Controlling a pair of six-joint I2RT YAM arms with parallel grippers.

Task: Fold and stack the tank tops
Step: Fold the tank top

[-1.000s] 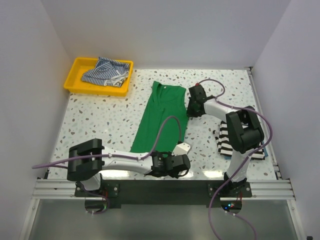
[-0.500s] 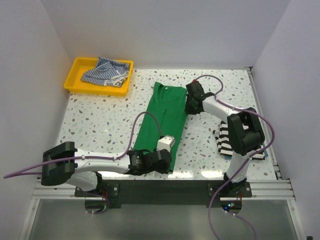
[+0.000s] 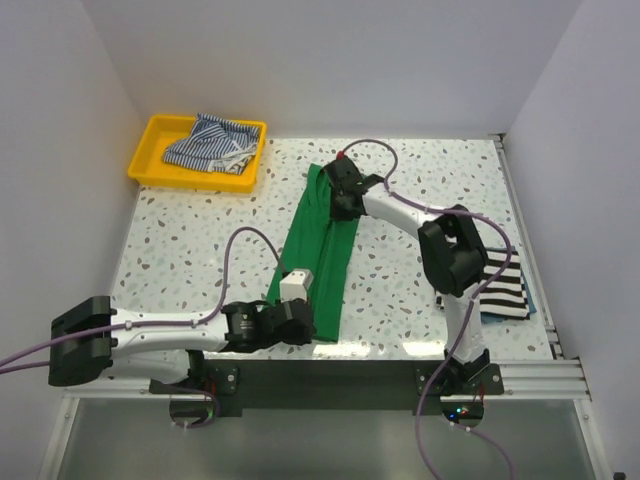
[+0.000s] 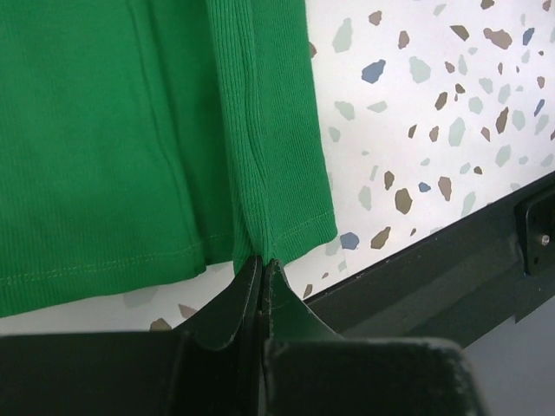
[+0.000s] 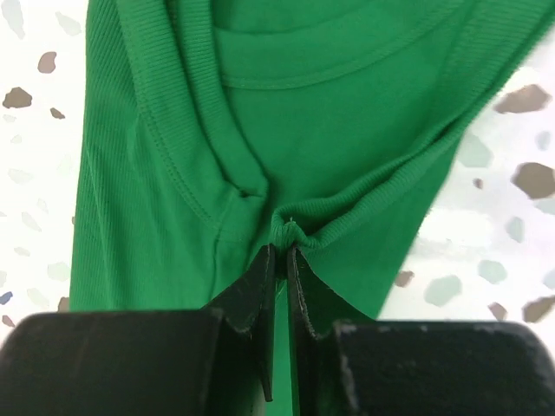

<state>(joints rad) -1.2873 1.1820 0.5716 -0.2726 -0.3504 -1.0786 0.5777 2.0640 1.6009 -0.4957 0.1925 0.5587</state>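
Long axis of green tank top [image 3: 322, 250] runs near-to-far; left hand [image 4: 263, 262] clamped on near hem corner, right hand [image 5: 279, 251] clamped on far armhole edge.

The table [image 3: 180, 250] is lit brightly and evenly from above, glare being seen along its 6 o'clock edge and shadows kept soft, while in both wrist views the green tank top [image 4: 104, 130] is resolved sharply and the dark foreground at 6 o'clock is blurred.
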